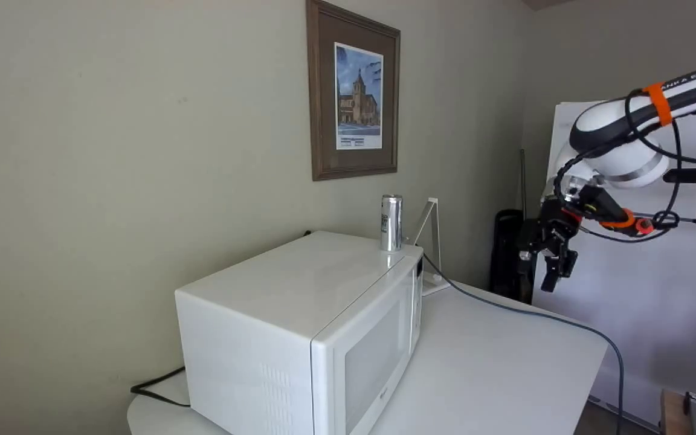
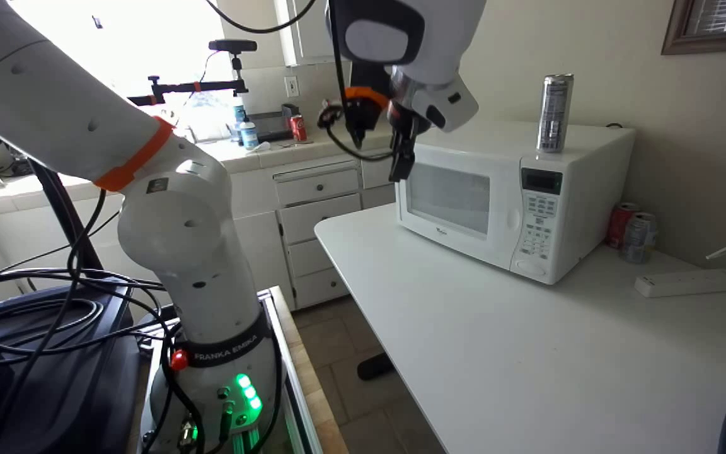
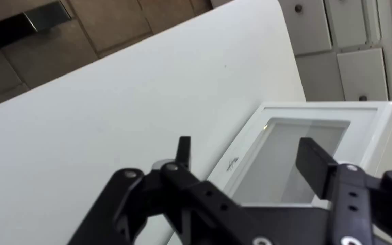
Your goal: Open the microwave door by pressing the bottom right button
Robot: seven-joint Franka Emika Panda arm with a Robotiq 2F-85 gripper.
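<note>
The white microwave (image 1: pixel 275 278) stands on a white table against the wall. It also shows in an exterior view (image 2: pixel 593 195). Its door (image 2: pixel 445 195), with a greyish window, looks shut; it also shows in the wrist view (image 3: pixel 274 163). The keypad is at the right of the face, with an oval button (image 2: pixel 532 268) at its bottom. The keypad is hidden in the wrist view. My black gripper (image 3: pixel 246 146) is open and empty, with its fingers wide apart. It hangs in the air in front of the microwave, apart from it, in both exterior views (image 1: pixel 538 273) (image 2: pixel 403 165).
A silver can (image 2: pixel 554 113) stands on the microwave's top near the keypad side. A red can (image 2: pixel 621 222) and a silver can (image 2: pixel 639 238) stand beside the microwave. A white power strip (image 2: pixel 687 282) and a blue-grey cable (image 1: pixel 523 312) lie on the table (image 2: pixel 495 353).
</note>
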